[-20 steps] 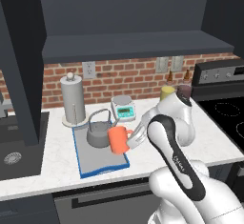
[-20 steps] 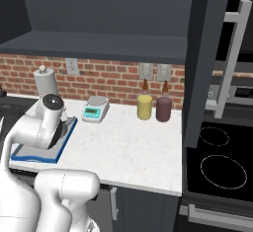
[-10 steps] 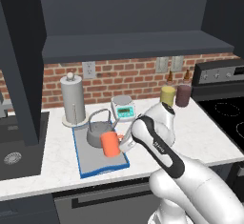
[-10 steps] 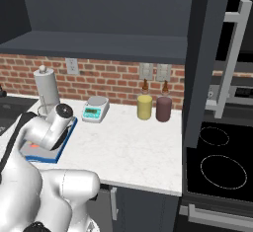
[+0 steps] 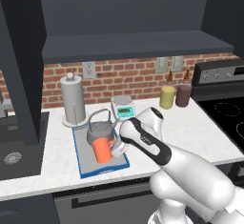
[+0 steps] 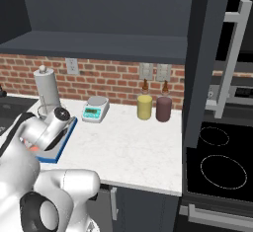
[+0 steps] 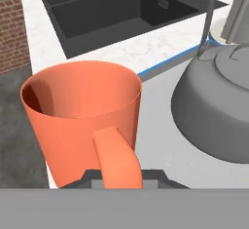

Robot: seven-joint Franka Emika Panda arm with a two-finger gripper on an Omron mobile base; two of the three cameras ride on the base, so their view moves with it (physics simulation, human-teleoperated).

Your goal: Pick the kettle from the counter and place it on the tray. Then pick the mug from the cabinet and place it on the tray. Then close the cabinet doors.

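The orange mug [image 5: 101, 150] hangs low over the front part of the blue-rimmed grey tray [image 5: 84, 167], tilted a little. My gripper [image 5: 117, 147] is shut on its loop handle [image 7: 116, 162]. Just behind the mug, the grey kettle [image 5: 100, 130] stands on the tray; in the hand view the kettle [image 7: 219, 101] is to the mug's [image 7: 82, 116] right. Whether the mug touches the tray I cannot tell. The navy cabinet [image 5: 133, 44] stands open above the white counter [image 5: 190, 127], and one door [image 6: 207, 53] with a silver bar handle [image 6: 230, 63] swings out at the right.
A paper-towel holder [image 5: 72, 99] and a small scale [image 5: 123, 106] stand behind the tray. Yellow [image 5: 167, 96] and maroon [image 5: 183, 95] canisters sit by the brick wall. The sink [image 5: 14, 147] lies to the left, the stove [image 5: 224, 118] to the right.
The arm has carried the mug left and down, from beside the kettle's right to low over the tray's front. The kettle has not moved.
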